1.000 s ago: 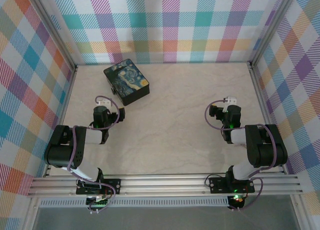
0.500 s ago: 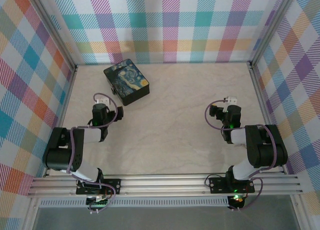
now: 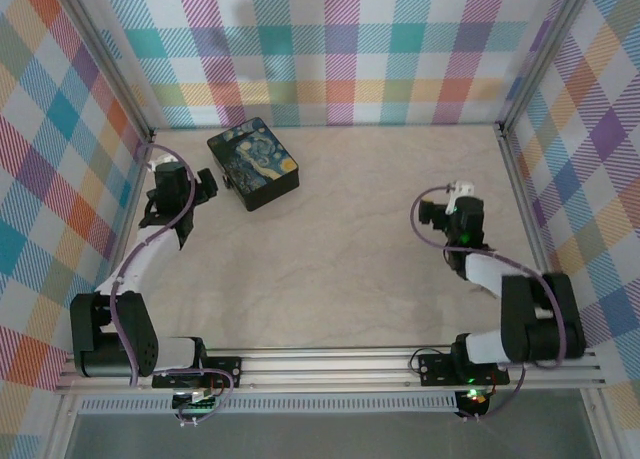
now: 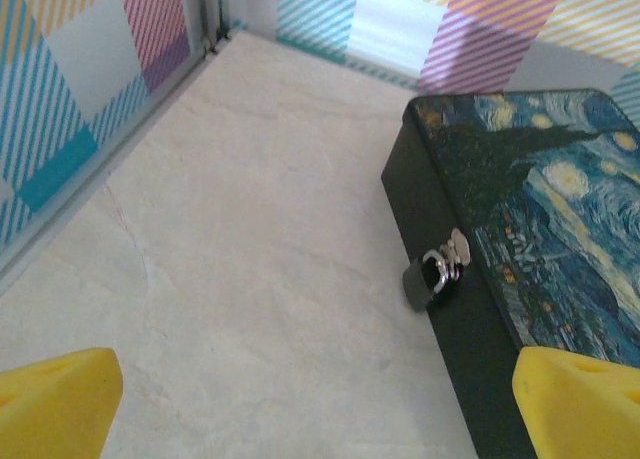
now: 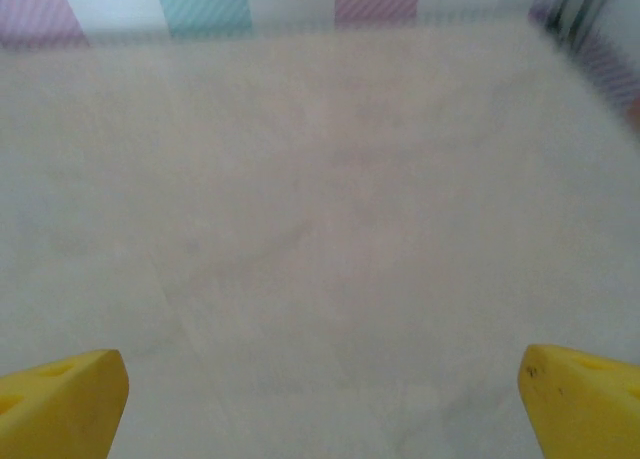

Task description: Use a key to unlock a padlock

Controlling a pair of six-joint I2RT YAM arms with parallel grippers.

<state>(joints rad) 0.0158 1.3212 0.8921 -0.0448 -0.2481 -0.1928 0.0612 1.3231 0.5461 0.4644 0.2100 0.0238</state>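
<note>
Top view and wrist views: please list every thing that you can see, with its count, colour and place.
box: one, dark with blue painted lid, far left of the table
padlock: one, dark body, silvery shackle, hanging at the box's side clasp
table: one, pale beige
walls: three, many-coloured checks, around the table
rails: silvery, near edge
arms: two, black, with purple cables
left hand: yellow fingertips, open, beside the box
right hand: yellow fingertips, open, over bare table

- The box (image 3: 253, 163) sat at the surface's (image 3: 350, 239) far left.
- The padlock (image 4: 430, 276) hung against the box's near-left side.
- The left end effector (image 4: 320, 399) stood left of the box.
</note>
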